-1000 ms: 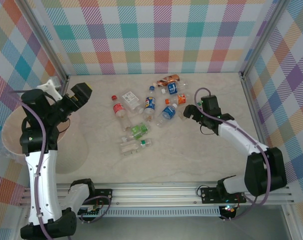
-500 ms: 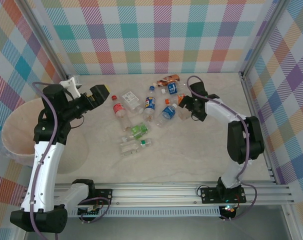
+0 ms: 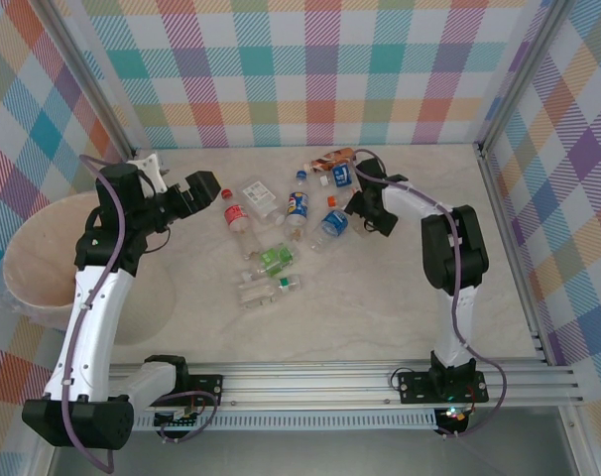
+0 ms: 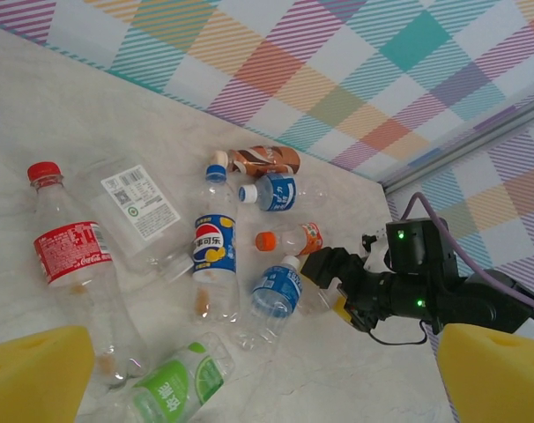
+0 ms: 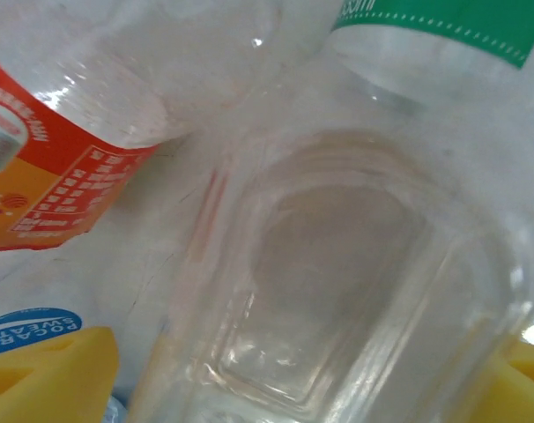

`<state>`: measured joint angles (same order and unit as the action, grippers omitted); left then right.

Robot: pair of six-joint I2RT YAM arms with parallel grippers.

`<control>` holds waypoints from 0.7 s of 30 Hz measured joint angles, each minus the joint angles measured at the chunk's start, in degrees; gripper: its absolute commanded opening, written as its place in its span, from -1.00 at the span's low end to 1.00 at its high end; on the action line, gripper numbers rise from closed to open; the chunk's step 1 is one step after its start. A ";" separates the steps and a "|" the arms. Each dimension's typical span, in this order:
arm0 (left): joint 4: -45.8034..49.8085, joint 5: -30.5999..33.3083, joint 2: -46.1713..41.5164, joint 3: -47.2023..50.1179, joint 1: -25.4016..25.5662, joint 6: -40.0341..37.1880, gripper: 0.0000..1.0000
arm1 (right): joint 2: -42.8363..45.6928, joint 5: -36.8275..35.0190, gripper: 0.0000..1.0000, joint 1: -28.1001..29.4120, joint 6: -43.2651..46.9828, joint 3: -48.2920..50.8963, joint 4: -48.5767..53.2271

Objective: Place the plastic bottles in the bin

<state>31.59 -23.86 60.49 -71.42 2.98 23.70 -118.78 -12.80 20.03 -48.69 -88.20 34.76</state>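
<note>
Several plastic bottles (image 3: pixel 293 213) lie scattered mid-table. The left wrist view shows a red-label bottle (image 4: pixel 69 256), a clear one with a white label (image 4: pixel 139 207), a blue Pepsi bottle (image 4: pixel 214 256), a light-blue one (image 4: pixel 274 291), a green one (image 4: pixel 166 388) and an orange one (image 4: pixel 293 238). My left gripper (image 3: pixel 201 188) hovers open beside the red-label bottle (image 3: pixel 232 211), its yellow pads (image 4: pixel 38 374) wide apart. My right gripper (image 3: pixel 365 208) is open, with a clear bottle (image 5: pixel 337 282) lying between its pads (image 5: pixel 47 370). The bin (image 3: pixel 23 253) stands at the far left.
Metal frame posts (image 3: pixel 489 188) and checked walls close in the table on three sides. An aluminium rail (image 3: pixel 310 382) runs along the near edge. Bare tabletop (image 3: pixel 380 307) lies between the bottles and the rail.
My left arm has swung from over the bin rightward to the red-label bottle. My right gripper has moved left and farther in, into the bottle cluster.
</note>
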 measured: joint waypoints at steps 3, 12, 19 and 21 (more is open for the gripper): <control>-0.02 0.00 0.11 0.00 0.04 -0.31 1.00 | 0.02 -0.74 0.50 0.11 -0.57 2.01 -0.63; -0.07 -0.09 0.20 0.00 0.52 -0.42 1.00 | 6.75 -3.50 0.15 0.15 -0.37 13.29 -6.56; -0.39 -1.11 0.50 0.00 2.40 0.55 1.00 | 17.81 -4.09 -0.14 0.15 2.12 28.48 -14.10; -0.61 -1.16 0.92 0.00 3.54 0.94 1.00 | 21.27 -3.72 -0.16 0.15 3.28 31.95 -16.15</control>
<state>30.98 -25.02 61.41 -71.42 6.52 24.64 -97.51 -16.51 20.18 -45.41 -56.25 18.61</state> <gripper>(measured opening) 0.999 0.576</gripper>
